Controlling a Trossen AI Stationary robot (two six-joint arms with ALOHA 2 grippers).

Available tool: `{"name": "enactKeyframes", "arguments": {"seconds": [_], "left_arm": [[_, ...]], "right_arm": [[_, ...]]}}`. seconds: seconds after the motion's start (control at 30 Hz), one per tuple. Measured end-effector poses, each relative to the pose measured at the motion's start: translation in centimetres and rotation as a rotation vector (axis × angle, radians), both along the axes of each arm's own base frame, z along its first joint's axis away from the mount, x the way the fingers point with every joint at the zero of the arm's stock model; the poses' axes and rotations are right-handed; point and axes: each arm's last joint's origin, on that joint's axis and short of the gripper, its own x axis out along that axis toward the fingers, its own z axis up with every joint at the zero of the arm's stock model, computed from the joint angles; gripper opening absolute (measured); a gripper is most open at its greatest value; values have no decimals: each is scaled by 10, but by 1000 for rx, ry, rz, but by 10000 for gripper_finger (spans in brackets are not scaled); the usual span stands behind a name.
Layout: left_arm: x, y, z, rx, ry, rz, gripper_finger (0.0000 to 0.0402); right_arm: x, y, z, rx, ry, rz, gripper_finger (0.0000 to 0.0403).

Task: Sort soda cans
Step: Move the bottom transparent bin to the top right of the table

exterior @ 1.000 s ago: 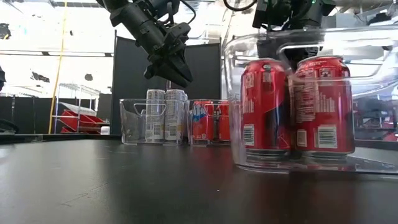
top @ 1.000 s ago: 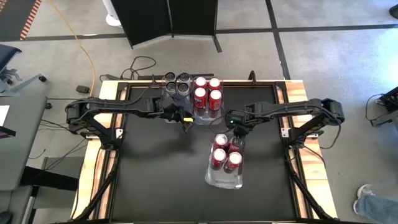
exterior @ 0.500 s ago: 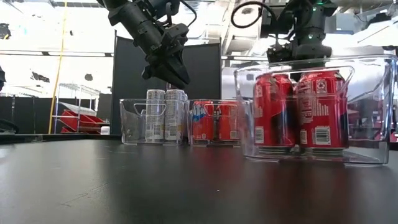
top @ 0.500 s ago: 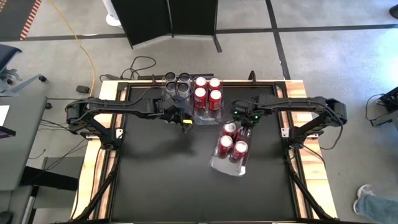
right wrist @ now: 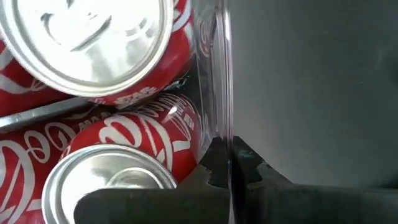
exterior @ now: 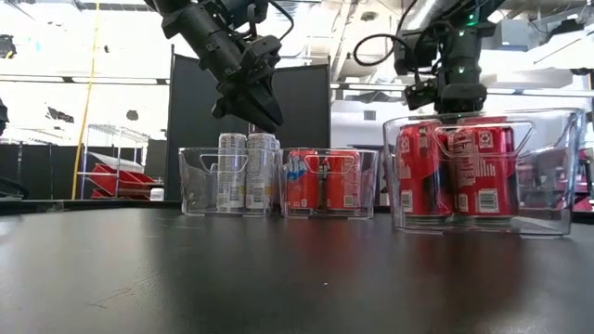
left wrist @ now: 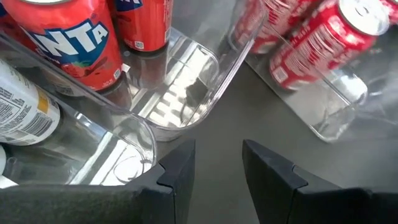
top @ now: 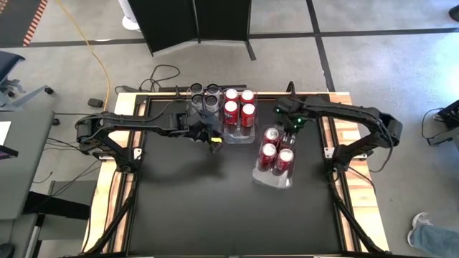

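Clear bin point(top: 274, 178): rim grasped by right claw point(top: 290, 129)
Red cans point(top: 277, 153): inside it, beside claw
Left claw point(top: 214, 141): part-open, empty

Three bins point(top: 273, 177) side by side — cans point(top: 277, 152) inside each.

Bare black table point(top: 186, 201) in front; three clear bins point(top: 239, 136) of cans point(top: 230, 109) across the back

Counter point(top: 179, 208): black top, pale wooden edges.
Far edge: two clear bins side by side, grey-can bin point(top: 203, 100) and red-can bin point(top: 239, 115).
Right: third bin point(top: 275, 159), angled, with red cans.
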Motion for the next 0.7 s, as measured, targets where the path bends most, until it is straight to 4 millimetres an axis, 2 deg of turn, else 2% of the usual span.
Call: {"name": "enactKeyframes", "arguments": {"seconds": [0.43, 0.7], "left_arm": [[-2, 4, -1, -3, 16, 12, 128], [-6, 12, -3, -19, 43, 49, 128]], "right_arm": [[-22, -56, 2, -93, -76, -48, 2], [-13, -79, -12, -133, -79, 6, 2]]}}
